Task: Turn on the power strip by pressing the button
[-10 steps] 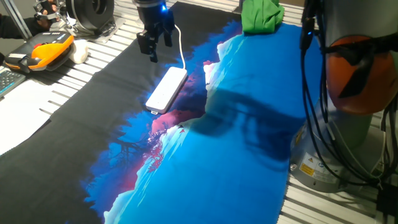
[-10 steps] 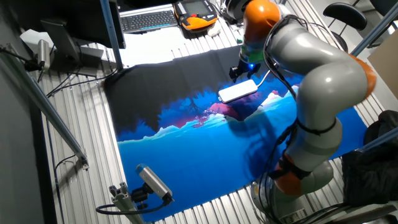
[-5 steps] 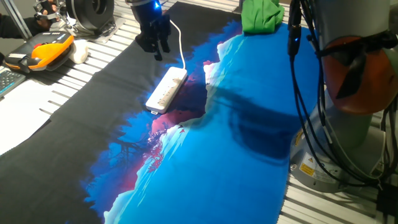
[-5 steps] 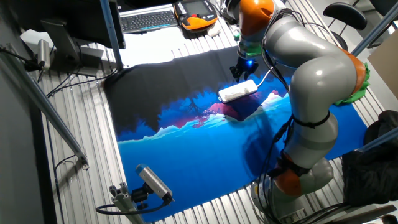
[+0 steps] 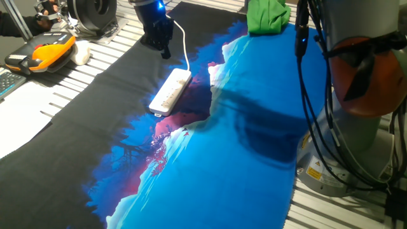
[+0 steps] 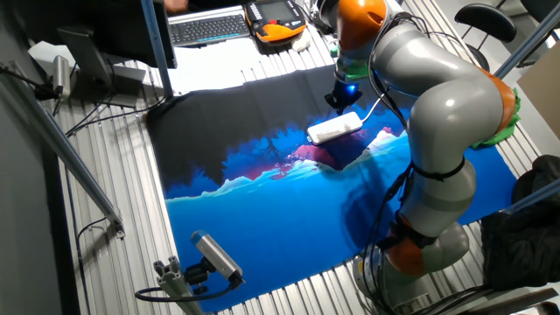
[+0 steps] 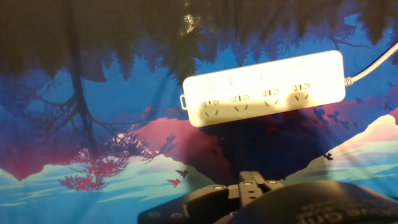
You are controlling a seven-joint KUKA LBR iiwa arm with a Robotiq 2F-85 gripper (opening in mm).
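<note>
The white power strip [image 5: 170, 91] lies on the printed cloth, with its white cord [image 5: 185, 48] running to the far side. It also shows in the other fixed view [image 6: 335, 129]. In the hand view the strip [image 7: 264, 87] lies ahead, its row of sockets up and a small tab [image 7: 184, 100] at its left end. My gripper [image 5: 164, 51] hangs above the cord end, apart from the strip; it also shows in the other fixed view [image 6: 337, 99]. In the hand view my fingertips [image 7: 253, 182] almost meet and hold nothing.
The cloth [image 5: 210, 165] is black on the left and blue on the right. A green cloth [image 5: 267, 16] lies at the far edge. An orange and black pendant [image 5: 44, 52] and a white paper [image 5: 19, 114] lie to the left. The arm's base [image 5: 356, 127] and cables stand to the right.
My gripper has almost closed its jaws above the far cord end. The strip has not moved.
</note>
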